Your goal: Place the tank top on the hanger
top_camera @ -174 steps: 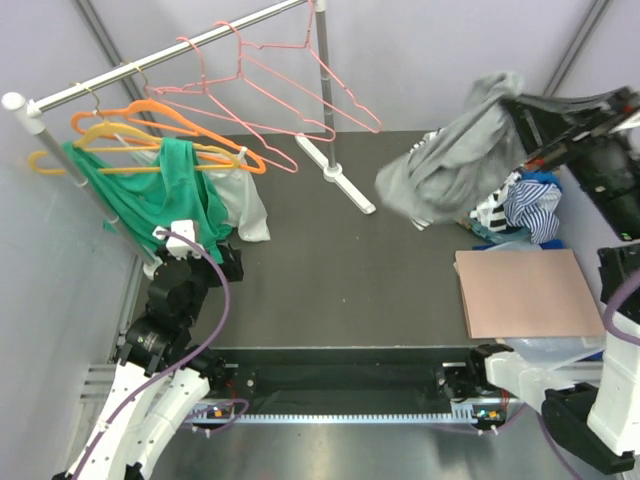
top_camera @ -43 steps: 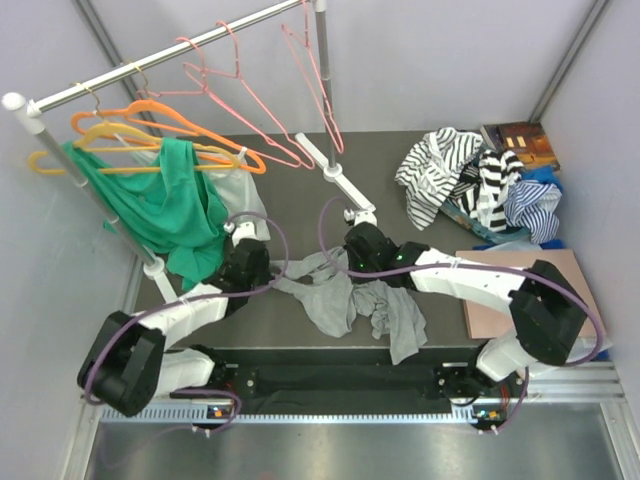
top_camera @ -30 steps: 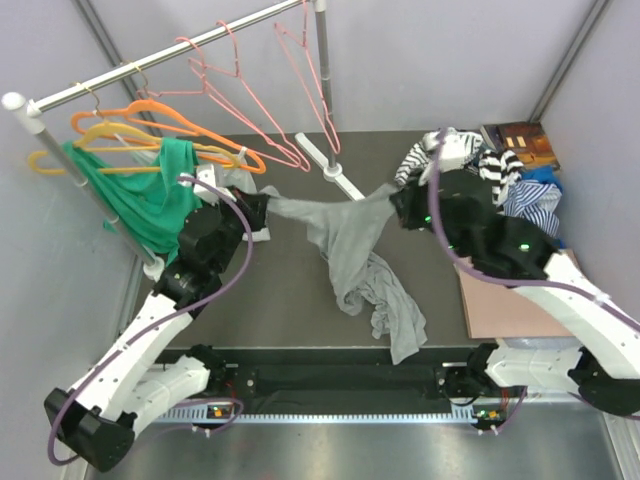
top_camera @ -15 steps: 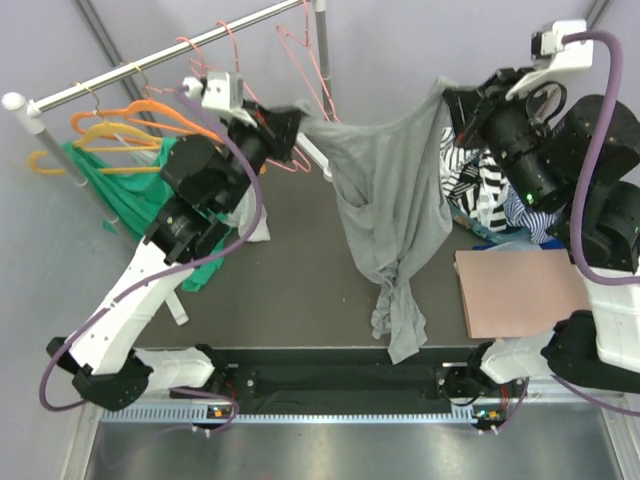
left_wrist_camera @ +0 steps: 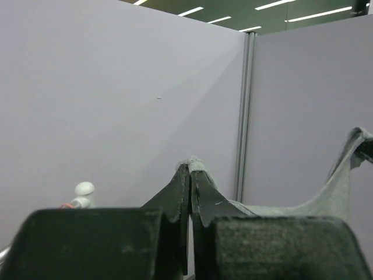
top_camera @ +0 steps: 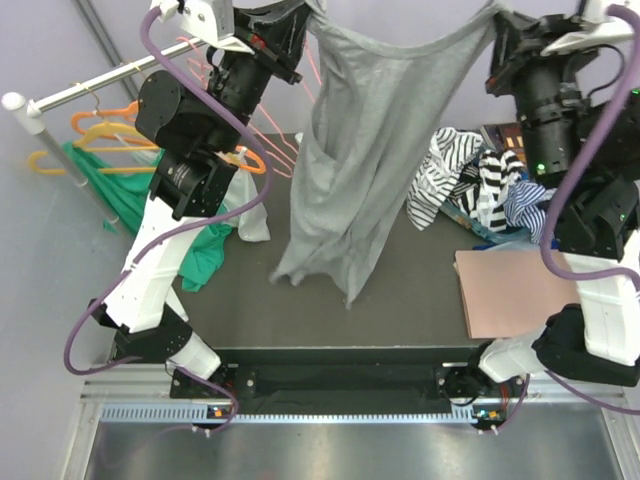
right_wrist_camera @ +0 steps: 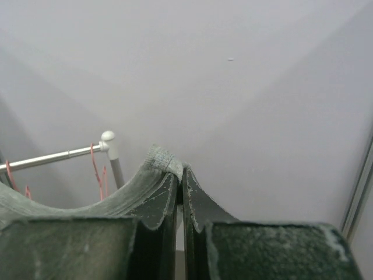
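Threading the tank top (top_camera: 360,140) onto the hanger (top_camera: 313,70) turns on one relation: the hanger lies just beside the left tool (top_camera: 303,14), on the rail (top_camera: 90,88), and well apart from the right tool (top_camera: 497,16).

1. Tool state. In each wrist view the jaws are pressed together with a fold of grey knit pinched at the tips. The left tool grips one shoulder strap and the right tool grips the other.
2. Garment position. The tank top hangs raised above the tabletop (top_camera: 400,280), spread between the two tools. Its upper edge runs left to right, sagging in the middle, and the body drops towards the near edge. Whether the hem clears the tabletop cannot be told from above.
3. Hanger position. Thin pink wire shows between the left arm and the left edge of the garment. Its hook is hidden behind the arm.
4. Judgement. The left arm is nearer. The left-held strap is likely the first to meet the hanger, with the right tool supporting the far shoulder. A snag on a neighbouring pink hanger is the main risk.
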`<action>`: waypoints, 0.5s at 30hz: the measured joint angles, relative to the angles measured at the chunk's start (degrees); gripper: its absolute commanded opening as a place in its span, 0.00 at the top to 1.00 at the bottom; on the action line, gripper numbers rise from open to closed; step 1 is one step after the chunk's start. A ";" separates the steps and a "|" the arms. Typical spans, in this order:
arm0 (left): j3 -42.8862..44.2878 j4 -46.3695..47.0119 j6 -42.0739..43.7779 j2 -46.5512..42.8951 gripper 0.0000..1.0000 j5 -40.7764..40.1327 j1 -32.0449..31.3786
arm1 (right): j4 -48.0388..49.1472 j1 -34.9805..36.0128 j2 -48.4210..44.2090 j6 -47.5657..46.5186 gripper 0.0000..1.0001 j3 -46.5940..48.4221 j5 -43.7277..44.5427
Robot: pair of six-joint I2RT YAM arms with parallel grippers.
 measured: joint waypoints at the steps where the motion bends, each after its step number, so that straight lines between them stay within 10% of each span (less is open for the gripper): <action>1: -0.15 0.26 0.02 0.02 1.00 0.61 0.00 | 0.94 -0.02 -0.59 -0.42 1.00 -0.20 0.17; 8: -25.77 7.21 -1.79 -11.30 1.00 5.70 -0.20 | 5.01 -0.07 -14.97 4.59 1.00 -22.21 0.74; 15: -62.10 7.58 -3.96 -30.34 1.00 6.36 -3.19 | 6.91 -0.15 -31.56 24.85 1.00 -63.58 -0.24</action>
